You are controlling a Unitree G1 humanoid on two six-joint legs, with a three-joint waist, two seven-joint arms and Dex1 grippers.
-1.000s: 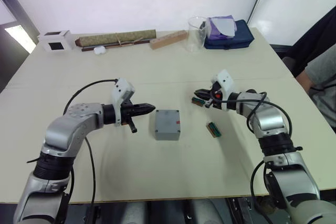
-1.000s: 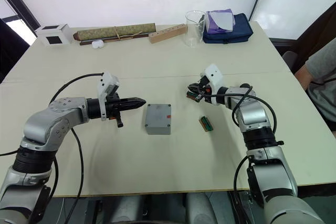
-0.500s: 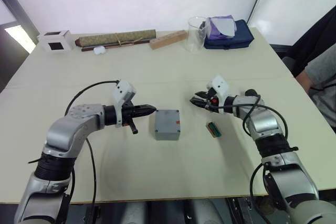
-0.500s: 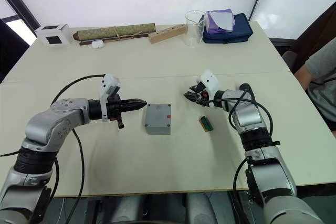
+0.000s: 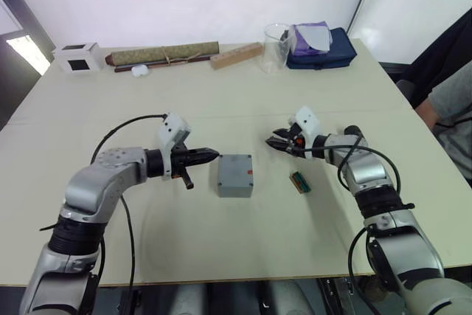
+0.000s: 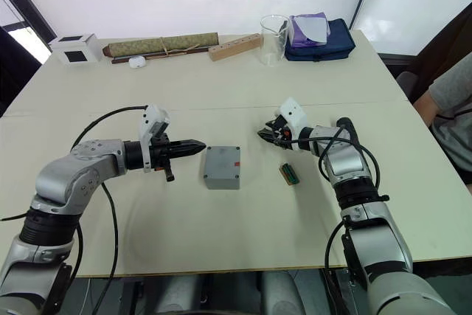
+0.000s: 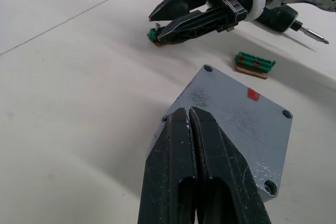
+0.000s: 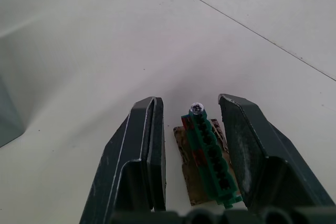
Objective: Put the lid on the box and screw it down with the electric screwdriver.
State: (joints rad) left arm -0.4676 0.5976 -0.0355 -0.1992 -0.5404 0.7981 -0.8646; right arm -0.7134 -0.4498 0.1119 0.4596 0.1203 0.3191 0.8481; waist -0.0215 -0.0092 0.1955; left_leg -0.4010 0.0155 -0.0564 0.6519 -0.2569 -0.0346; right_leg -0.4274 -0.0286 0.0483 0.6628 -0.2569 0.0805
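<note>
- The lid [image 7: 239, 109] already sat on the box [image 5: 235, 175] at table centre; its corner holes looked empty, so the screwing remained.
- The left gripper [image 5: 209, 155], fingers pressed together and empty, pointed at the box from its 9 o'clock.
- The right gripper [image 8: 191, 129], fingers spread, straddled a green screw strip [image 8: 210, 145] at the box's 2 o'clock, not yet pinched.
- The electric screwdriver [image 7: 294, 22] lay beside the right wrist.

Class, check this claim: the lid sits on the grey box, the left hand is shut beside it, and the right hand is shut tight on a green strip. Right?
Not quite. The right hand is open, its fingers straddling the green strip, as the right wrist view shows. The lid is on the box and the left hand is shut.
</note>
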